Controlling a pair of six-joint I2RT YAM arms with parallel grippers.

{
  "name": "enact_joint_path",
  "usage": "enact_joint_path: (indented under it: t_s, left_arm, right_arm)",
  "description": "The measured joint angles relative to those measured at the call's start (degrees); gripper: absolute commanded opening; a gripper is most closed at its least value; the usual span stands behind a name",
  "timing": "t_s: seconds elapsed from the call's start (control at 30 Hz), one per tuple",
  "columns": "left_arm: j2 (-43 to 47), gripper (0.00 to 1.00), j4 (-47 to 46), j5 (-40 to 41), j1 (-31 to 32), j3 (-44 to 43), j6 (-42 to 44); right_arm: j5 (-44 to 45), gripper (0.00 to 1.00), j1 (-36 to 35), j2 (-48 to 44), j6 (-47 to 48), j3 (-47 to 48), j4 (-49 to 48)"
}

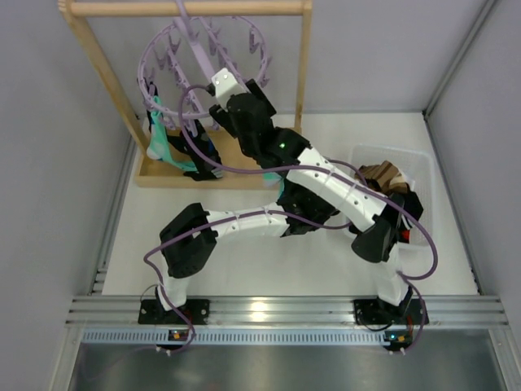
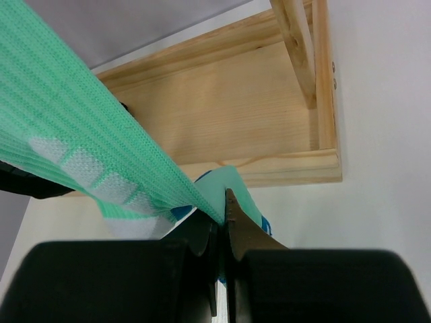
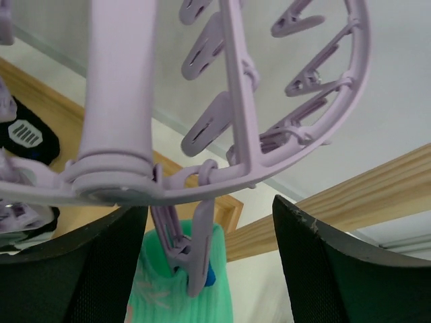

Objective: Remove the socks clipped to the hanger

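Your left pincer (image 2: 222, 205) is pinched shut on the teal sock (image 2: 81, 114), low down, above the rack's wooden base (image 2: 222, 114). Your right pincer (image 3: 205, 225) stands wide open just under the hanger (image 3: 236, 101) and holds nothing; its fingers flank a clip (image 3: 195, 259) that grips the sock's top. The hanger hangs from the rack's top bar at far left. A brown sock (image 1: 378, 173) lies in the bin (image 1: 419, 175) at right.
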State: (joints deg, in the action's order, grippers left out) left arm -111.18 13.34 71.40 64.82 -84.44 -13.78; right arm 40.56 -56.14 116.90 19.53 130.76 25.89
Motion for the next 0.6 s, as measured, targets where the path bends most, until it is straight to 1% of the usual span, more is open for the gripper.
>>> enact_joint_path:
  t_s: [0.07, 0.17, 0.33, 0.5, 0.53, 0.57, 0.6]
  left_arm:
    - [0.00, 0.00, 0.00, -0.13, 0.02, 0.00, 0.00]
    - [0.00, 0.00, 0.00, -0.26, 0.02, 0.00, -0.04]
    - [0.00, 0.00, 0.00, -0.68, 0.02, 0.00, -0.11]
    - [0.00, 0.00, 0.00, -1.25, 0.02, 0.00, -0.46]
    - [0.02, 0.00, 0.00, -1.29, 0.02, 0.00, -0.52]
    - [0.02, 0.00, 0.00, -1.29, 0.02, 0.00, -0.66]
    - [0.02, 0.00, 0.00, -1.38, 0.02, 0.00, -0.74]
  right_arm:
    - [0.76, 0.71, 0.24, 0.02, 0.11, 0.00, -1.81]
    - [1.55, 0.64, 0.72, 0.02, 0.50, -0.04, -3.69]
    - [1.86, 0.61, 1.05, 0.63, 0.98, -0.39, -5.01]
    - [1.62, 0.53, 1.05, 1.57, 0.87, -0.98, -6.58]
    - [1.60, 0.49, 1.05, 1.64, 0.87, -1.03, -6.62]
    - [1.57, 0.42, 1.07, 1.68, 0.92, -1.03, -6.69]
    - [1.55, 0.39, 1.07, 1.68, 0.94, -1.31, -6.91]
